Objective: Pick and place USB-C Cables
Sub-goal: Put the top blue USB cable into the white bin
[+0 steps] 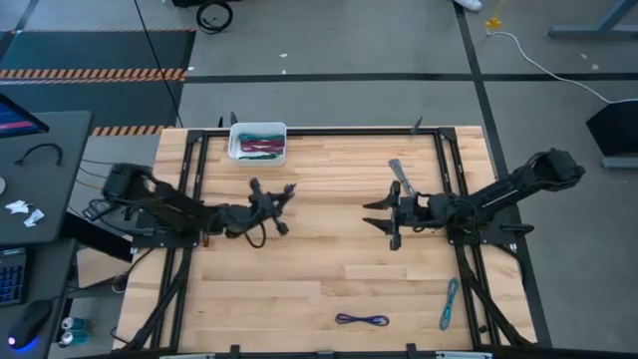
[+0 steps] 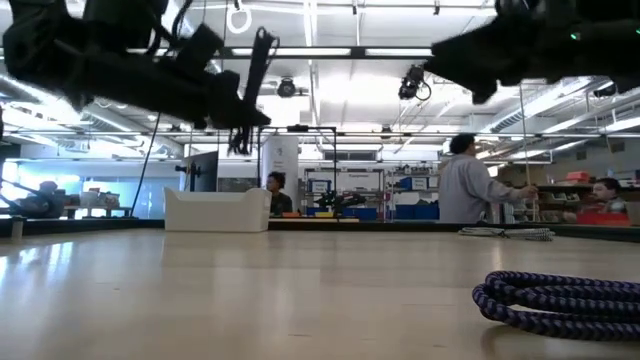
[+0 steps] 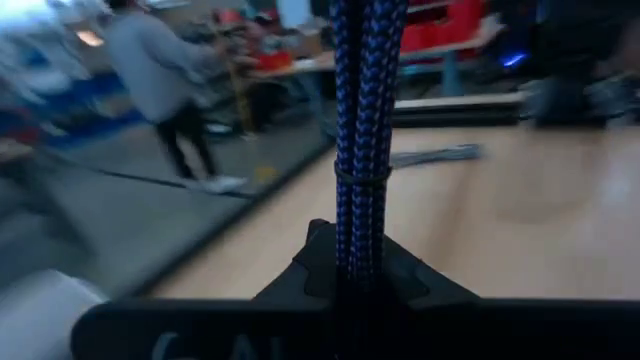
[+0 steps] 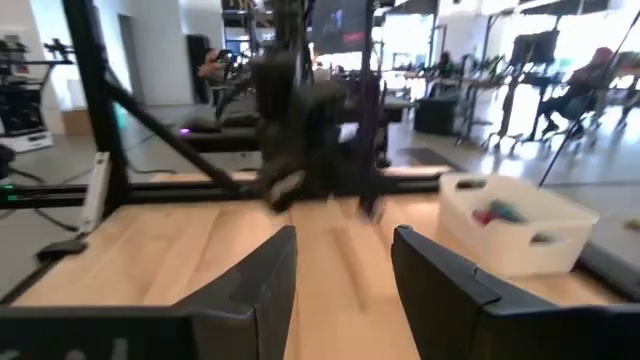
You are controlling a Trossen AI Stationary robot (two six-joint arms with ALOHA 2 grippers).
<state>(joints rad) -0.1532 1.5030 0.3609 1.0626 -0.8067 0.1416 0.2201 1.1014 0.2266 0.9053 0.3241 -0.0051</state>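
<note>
The left tool [image 1: 271,206] is hovering over the left-centre of the tabletop [image 1: 329,264], clamped on a dark blue braided cable [image 3: 362,130] that is standing up between its fingers in the left wrist view; the grip is near one end of the bundle, probably so the rest can hang free on the way to the white bin [image 1: 257,141] at the far edge, left of centre. That bin is already holding several cables, maroon and green among them [image 1: 261,148], so it is evidently serving as the drop-off point. Near the middle of the near edge, a purple cable [image 1: 361,320] is lying flat, waiting to be collected. The right tool [image 1: 387,218] is hanging above the right-centre of the tabletop with its fingers [image 4: 255,290] spread and nothing between them, apparently idling while the left arm is working. Just behind it, a grey cable [image 1: 401,177] is lying towards the far edge, and a teal cable [image 1: 450,303] is resting near the near right corner.
</note>
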